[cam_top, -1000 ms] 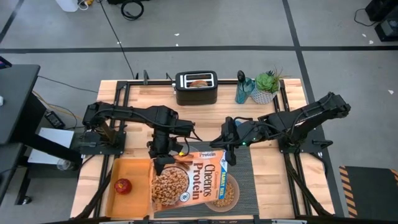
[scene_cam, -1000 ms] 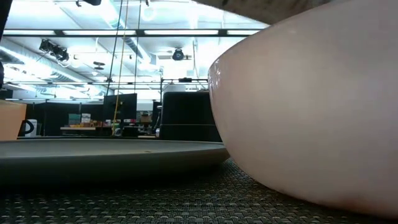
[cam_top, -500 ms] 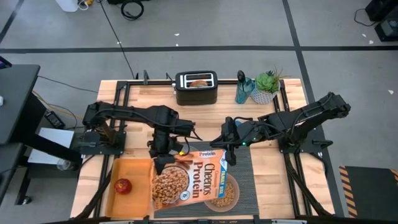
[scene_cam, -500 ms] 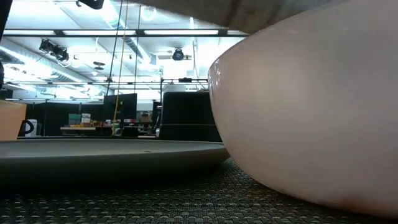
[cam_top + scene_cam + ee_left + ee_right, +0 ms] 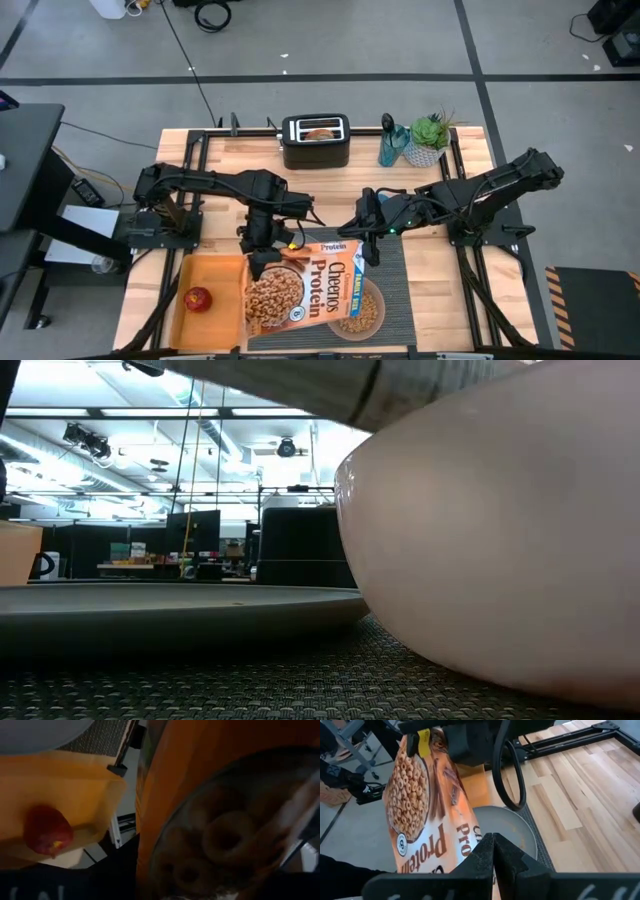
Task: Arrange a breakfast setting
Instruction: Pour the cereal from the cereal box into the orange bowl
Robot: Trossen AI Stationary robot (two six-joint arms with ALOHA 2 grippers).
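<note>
A Cheerios Protein cereal box (image 5: 300,288) hangs tilted over the dark striped placemat (image 5: 395,268), held by both grippers. My left gripper (image 5: 262,262) is shut on its left far corner. My right gripper (image 5: 362,254) is shut at its right far corner. The box covers most of the grey plate (image 5: 512,827). The pinkish bowl (image 5: 368,318) with brown cereal sits on the placemat beside the plate; it also fills the right half of the low view (image 5: 500,540). The red apple (image 5: 199,298) lies on the orange tray (image 5: 205,275). The bagel (image 5: 320,132) sticks out of the toaster. The spoon is out of view. My left gripper holds the cereal box by its far left corner (image 5: 268,270), coming from above and the far side. The box fills the right half of the left wrist view (image 5: 210,820) and hides the fingers. The box is lifted clear and tilted. My right gripper is shut at the box's far right corner (image 5: 352,258), reaching level from the table's right. Its own fingers (image 5: 507,857) hide the place of contact. The box (image 5: 420,810) slants away from them over the plate.
The black toaster (image 5: 316,142) stands at the table's far middle. A small potted plant (image 5: 430,135) and a blue-green object (image 5: 392,147) stand at the far right. Bare wood lies between the toaster and the placemat.
In the low view, a blurred edge of the box has come lower across the top of the picture, above the bowl. Both grippers stay about where they were.
</note>
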